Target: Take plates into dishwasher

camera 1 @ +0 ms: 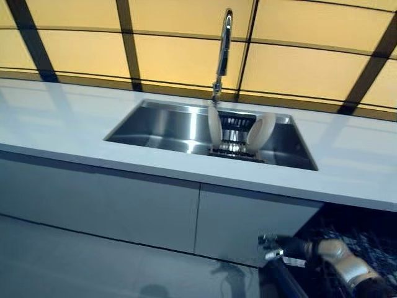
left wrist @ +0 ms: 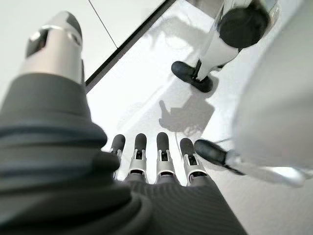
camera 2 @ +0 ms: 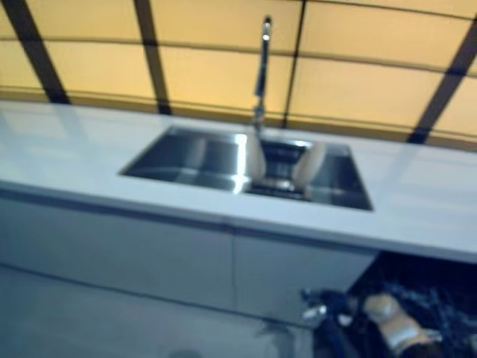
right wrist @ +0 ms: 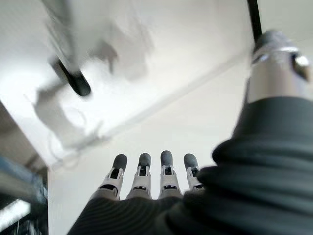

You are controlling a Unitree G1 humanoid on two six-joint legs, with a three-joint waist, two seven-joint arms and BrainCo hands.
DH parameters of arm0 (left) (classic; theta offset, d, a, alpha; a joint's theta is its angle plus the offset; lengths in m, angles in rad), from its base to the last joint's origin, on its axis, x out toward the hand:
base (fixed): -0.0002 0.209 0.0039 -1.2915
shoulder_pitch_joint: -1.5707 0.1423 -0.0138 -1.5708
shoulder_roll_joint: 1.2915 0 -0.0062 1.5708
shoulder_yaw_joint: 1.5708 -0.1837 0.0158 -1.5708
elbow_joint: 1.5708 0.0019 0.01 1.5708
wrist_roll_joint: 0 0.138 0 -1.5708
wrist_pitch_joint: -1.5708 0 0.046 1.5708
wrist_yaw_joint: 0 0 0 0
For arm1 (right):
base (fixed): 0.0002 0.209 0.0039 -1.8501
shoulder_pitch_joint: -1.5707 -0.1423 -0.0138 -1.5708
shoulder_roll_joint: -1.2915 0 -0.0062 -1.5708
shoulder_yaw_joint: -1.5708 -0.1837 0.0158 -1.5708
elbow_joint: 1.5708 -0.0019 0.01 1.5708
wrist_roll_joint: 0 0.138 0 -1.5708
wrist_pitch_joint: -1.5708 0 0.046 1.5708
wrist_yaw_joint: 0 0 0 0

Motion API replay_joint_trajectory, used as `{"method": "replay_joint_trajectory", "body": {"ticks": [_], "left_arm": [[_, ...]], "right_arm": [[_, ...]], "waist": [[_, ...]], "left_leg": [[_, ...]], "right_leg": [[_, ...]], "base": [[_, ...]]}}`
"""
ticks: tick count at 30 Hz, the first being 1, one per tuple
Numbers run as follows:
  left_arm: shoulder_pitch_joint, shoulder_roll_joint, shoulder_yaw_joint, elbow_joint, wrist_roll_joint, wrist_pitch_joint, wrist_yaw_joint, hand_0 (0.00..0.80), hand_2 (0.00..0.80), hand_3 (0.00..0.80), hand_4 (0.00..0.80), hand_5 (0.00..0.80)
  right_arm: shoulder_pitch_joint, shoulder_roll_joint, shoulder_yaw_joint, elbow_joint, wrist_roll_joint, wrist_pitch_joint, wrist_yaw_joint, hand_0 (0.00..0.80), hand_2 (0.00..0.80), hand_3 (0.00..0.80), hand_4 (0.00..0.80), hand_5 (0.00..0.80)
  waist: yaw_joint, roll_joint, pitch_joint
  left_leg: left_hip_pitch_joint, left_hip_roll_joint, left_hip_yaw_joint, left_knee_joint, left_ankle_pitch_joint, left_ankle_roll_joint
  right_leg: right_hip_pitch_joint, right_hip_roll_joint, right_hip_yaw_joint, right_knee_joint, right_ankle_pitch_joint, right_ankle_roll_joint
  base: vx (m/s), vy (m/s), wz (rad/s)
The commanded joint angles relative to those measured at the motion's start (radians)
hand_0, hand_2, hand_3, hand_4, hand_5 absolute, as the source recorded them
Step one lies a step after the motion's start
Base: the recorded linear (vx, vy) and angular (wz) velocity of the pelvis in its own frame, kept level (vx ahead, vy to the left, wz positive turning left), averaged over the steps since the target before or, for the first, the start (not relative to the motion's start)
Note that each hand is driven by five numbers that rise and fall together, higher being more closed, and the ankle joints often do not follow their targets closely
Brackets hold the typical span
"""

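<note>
My right hand (right wrist: 161,181) hangs low beside the cabinet front (camera 1: 155,211), fingers straight and relaxed, holding nothing; my left hand (left wrist: 151,161) points at the floor, likewise open and empty. Neither has reached for a plate yet, so I judge the task at its very start. Two plates (camera 1: 214,126) (camera 1: 260,131) stand on edge in one dark rack (camera 1: 234,133) inside the single steel sink (camera 1: 155,127), beneath one tap (camera 1: 223,49), set into the white surface (camera 1: 56,118). Next, I must raise a hand over the sink and close it on a plate rim.
</note>
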Motion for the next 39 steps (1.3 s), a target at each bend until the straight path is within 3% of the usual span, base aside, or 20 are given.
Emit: {"method": "replay_joint_trajectory", "body": {"ticks": [1, 5, 7, 8, 9, 11, 13, 15, 17, 19, 20, 21, 25, 34, 39], "left_arm": [[0.022, 0.045, 0.030, 0.035, 0.023, -0.003, -0.001, 0.000, 0.000, 0.000, 0.000, 0.000], [0.041, 0.042, 0.056, 0.051, 0.022, -0.013, -0.004, 0.000, 0.000, 0.000, 0.000, 0.000], [0.047, 0.031, 0.070, 0.054, 0.021, -0.015, 0.004, 0.000, 0.000, 0.000, 0.000, 0.000], [0.050, 0.027, 0.073, 0.056, 0.017, -0.020, 0.004, 0.000, 0.000, 0.000, 0.000, 0.000], [0.060, 0.013, 0.088, 0.062, -0.004, -0.038, 0.005, 0.000, 0.000, 0.000, 0.000, 0.000], [0.069, 0.001, 0.101, 0.063, -0.015, -0.041, 0.000, 0.000, 0.000, 0.000, 0.000, 0.000], [0.078, -0.020, 0.103, 0.055, -0.016, -0.048, -0.009, 0.000, 0.000, 0.000, 0.000, 0.000], [0.095, -0.030, 0.097, 0.057, -0.036, -0.068, -0.022, 0.000, 0.000, 0.000, 0.000, 0.000], [0.102, -0.037, 0.094, 0.056, -0.039, -0.082, -0.027, 0.000, 0.000, 0.000, 0.000, 0.000], [0.105, -0.041, 0.076, 0.048, -0.046, -0.086, -0.017, 0.000, 0.000, 0.000, 0.000, 0.000], [0.105, -0.040, 0.079, 0.045, -0.037, -0.078, -0.012, 0.000, 0.000, 0.000, 0.000, 0.000], [0.099, -0.034, 0.084, 0.057, -0.033, -0.082, -0.013, 0.000, 0.000, 0.000, 0.000, 0.000], [0.069, -0.015, 0.076, 0.053, -0.064, -0.076, -0.005, 0.000, 0.000, 0.000, 0.000, 0.000], [0.050, -0.008, 0.064, 0.078, -0.035, -0.087, -0.030, 0.000, 0.000, 0.000, 0.000, 0.000], [0.039, -0.019, 0.045, 0.086, -0.041, -0.086, -0.025, 0.000, 0.000, 0.000, 0.000, 0.000]], "right_arm": [[0.028, 0.001, -0.034, -0.019, 0.104, 0.043, 0.083, 0.000, 0.000, 0.000, 0.000, 0.000], [0.023, -0.015, -0.119, -0.018, 0.205, 0.059, 0.117, 0.000, 0.000, 0.000, 0.000, 0.000], [0.024, -0.020, -0.163, -0.048, 0.295, 0.094, 0.117, 0.000, 0.000, 0.000, 0.000, 0.000], [0.023, -0.019, -0.172, -0.058, 0.318, 0.098, 0.109, 0.000, 0.000, 0.000, 0.000, 0.000], [0.008, -0.018, -0.186, -0.069, 0.374, 0.095, 0.098, 0.000, 0.000, 0.000, 0.000, 0.000], [0.000, -0.016, -0.200, -0.087, 0.420, 0.084, 0.088, 0.000, 0.000, 0.000, 0.000, 0.000], [-0.004, -0.001, -0.242, -0.098, 0.476, 0.049, 0.057, 0.000, 0.000, 0.000, 0.000, 0.000], [-0.048, 0.007, -0.251, -0.070, 0.501, 0.001, 0.040, 0.000, 0.000, 0.000, 0.000, 0.000], [-0.105, 0.010, -0.253, -0.053, 0.536, -0.028, 0.000, 0.000, 0.000, 0.000, 0.000, 0.000], [-0.145, 0.000, -0.266, -0.079, 0.569, -0.038, -0.039, 0.000, 0.000, 0.000, 0.000, 0.000], [-0.147, -0.006, -0.267, -0.079, 0.583, -0.038, -0.038, 0.000, 0.000, 0.000, 0.000, 0.000], [-0.146, 0.000, -0.285, -0.096, 0.569, -0.025, -0.035, 0.000, 0.000, 0.000, 0.000, 0.000], [-0.134, -0.023, -0.306, -0.121, 0.606, -0.021, -0.015, 0.000, 0.000, 0.000, 0.000, 0.000], [-0.225, -0.055, -0.341, -0.104, 0.750, -0.084, -0.141, 0.000, 0.000, 0.000, 0.000, 0.000], [-0.318, -0.092, -0.333, -0.062, 0.747, -0.092, -0.232, 0.000, 0.000, 0.000, 0.000, 0.000]], "waist": [[-0.013, -0.026, 0.005], [-0.025, -0.018, -0.022], [-0.032, -0.011, -0.034], [-0.033, -0.015, -0.035], [-0.025, -0.031, -0.031], [-0.016, -0.055, -0.025], [0.037, -0.081, 0.006], [0.075, -0.071, 0.021], [0.115, -0.050, 0.040], [0.155, -0.039, 0.051], [0.150, -0.038, 0.049], [0.145, -0.038, 0.031], [0.119, -0.030, -0.003], [0.129, -0.039, -0.042], [0.138, -0.043, -0.050]], "left_leg": [[0.025, -0.030, -0.008, -0.038, 0.068, 0.030], [0.067, 0.008, 0.012, -0.027, 0.056, 0.006], [0.032, 0.073, 0.017, 0.101, 0.199, -0.030], [0.010, 0.086, 0.018, 0.166, 0.234, -0.033], [-0.047, 0.097, 0.021, 0.325, 0.275, -0.029], [-0.131, 0.091, 0.029, 0.437, 0.304, -0.019], [-0.321, 0.010, 0.012, 0.515, 0.263, 0.025], [-0.354, -0.028, 0.005, 0.375, 0.256, 0.034], [-0.387, -0.025, 0.013, 0.202, 0.324, 0.007], [-0.451, -0.052, 0.008, 0.094, 0.363, -0.005], [-0.438, -0.053, 0.021, 0.094, 0.341, 0.002], [-0.414, -0.069, 0.012, 0.074, 0.316, 0.010], [-0.307, -0.044, 0.027, -0.010, 0.291, 0.012], [-0.292, -0.047, 0.023, -0.011, 0.266, 0.020], [-0.281, -0.048, 0.018, -0.008, 0.257, 0.019]], "right_leg": [[-0.030, -0.171, 0.033, 0.006, 0.088, 0.224], [-0.023, -0.163, 0.000, 0.027, 0.055, 0.197], [0.022, -0.125, 0.007, -0.008, 0.032, 0.159], [0.038, -0.117, 0.011, -0.022, 0.028, 0.148], [0.080, -0.100, 0.037, -0.049, 0.015, 0.124], [0.124, -0.096, 0.066, -0.066, 0.003, 0.104], [0.207, -0.092, 0.126, -0.088, -0.020, 0.100], [0.251, -0.076, 0.145, -0.095, -0.038, 0.119], [0.308, -0.052, 0.163, -0.100, -0.069, 0.126], [0.384, -0.038, 0.216, -0.101, -0.123, 0.123], [0.382, -0.045, 0.218, -0.097, -0.132, 0.124], [0.386, -0.063, 0.217, -0.099, -0.135, 0.145], [0.362, -0.100, 0.173, -0.110, -0.115, 0.174], [0.362, -0.103, 0.146, -0.130, -0.119, 0.172], [0.367, -0.108, 0.134, -0.130, -0.120, 0.173]], "base": [[0.087, -0.081, -0.31], [0.081, -0.102, -0.06], [0.055, -0.105, 0.02], [0.130, -0.167, -0.29], [0.183, -0.181, -0.49], [0.202, -0.147, -0.68], [0.253, -0.030, -0.77], [0.261, 0.139, -0.73], [0.301, 0.180, -1.02], [0.312, 0.170, -1.30], [0.207, 0.166, -0.83], [0.118, 0.152, -0.78], [0.133, 0.108, -0.86], [0.066, 0.013, 0.13], [0.082, 0.013, 0.42]]}}
